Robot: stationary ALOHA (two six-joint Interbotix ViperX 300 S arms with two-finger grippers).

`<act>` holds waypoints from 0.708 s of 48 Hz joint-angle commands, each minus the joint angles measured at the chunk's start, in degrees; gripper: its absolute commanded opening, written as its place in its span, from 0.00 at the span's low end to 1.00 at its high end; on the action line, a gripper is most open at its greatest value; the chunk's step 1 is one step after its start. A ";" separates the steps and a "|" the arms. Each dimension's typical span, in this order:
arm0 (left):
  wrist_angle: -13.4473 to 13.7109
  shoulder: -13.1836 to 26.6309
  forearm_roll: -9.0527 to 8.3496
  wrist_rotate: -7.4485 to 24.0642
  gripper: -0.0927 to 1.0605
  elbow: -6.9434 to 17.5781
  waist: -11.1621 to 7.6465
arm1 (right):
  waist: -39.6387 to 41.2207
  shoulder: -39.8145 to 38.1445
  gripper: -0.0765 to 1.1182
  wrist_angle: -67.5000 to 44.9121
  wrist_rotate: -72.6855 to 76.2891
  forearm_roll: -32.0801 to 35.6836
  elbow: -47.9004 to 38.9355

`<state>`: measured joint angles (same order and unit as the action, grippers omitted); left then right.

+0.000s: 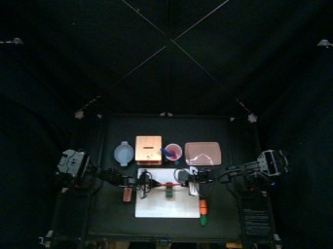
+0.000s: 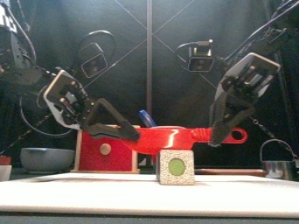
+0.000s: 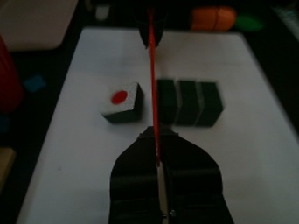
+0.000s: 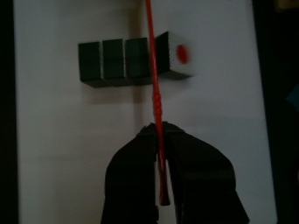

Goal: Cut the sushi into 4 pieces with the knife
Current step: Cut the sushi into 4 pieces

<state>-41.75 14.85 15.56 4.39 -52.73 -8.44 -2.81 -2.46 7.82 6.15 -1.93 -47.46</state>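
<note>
The sushi roll lies on the white cutting board. One end piece with a red dot stands apart from three dark green blocks that are still joined. A red knife hangs level above the roll, its blade in line with the gap between the end piece and the three blocks. My left gripper and my right gripper are each shut on the knife, one from either side. From the front only the roll's end face shows.
Along the back stand a blue-grey bowl, the wooden box, a red cup with a blue knife in it, and the pink tray. Small toy foods lie at the board's left and right.
</note>
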 commanded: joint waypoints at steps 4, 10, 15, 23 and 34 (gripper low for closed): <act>0.62 -0.53 0.26 0.00 0.17 -0.18 0.00 | -0.18 -1.05 0.14 -0.09 0.26 -0.26 0.70; 0.70 0.00 0.62 0.18 0.17 -0.18 0.53 | 0.18 0.26 0.14 -0.09 0.26 -0.18 0.44; 0.62 0.79 0.97 0.35 0.17 -0.09 0.88 | 0.18 1.58 0.14 -0.18 0.18 0.09 0.09; 0.70 0.88 1.14 0.70 0.17 -0.18 1.93 | 1.14 1.05 0.14 0.09 0.26 0.26 -0.09; 0.70 -1.41 -0.09 0.79 0.17 -0.35 5.27 | 2.90 -1.41 0.14 1.85 0.18 0.70 -0.18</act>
<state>-41.31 15.12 15.91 5.27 -52.56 -4.83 0.00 -1.49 8.61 6.15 -1.49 -47.81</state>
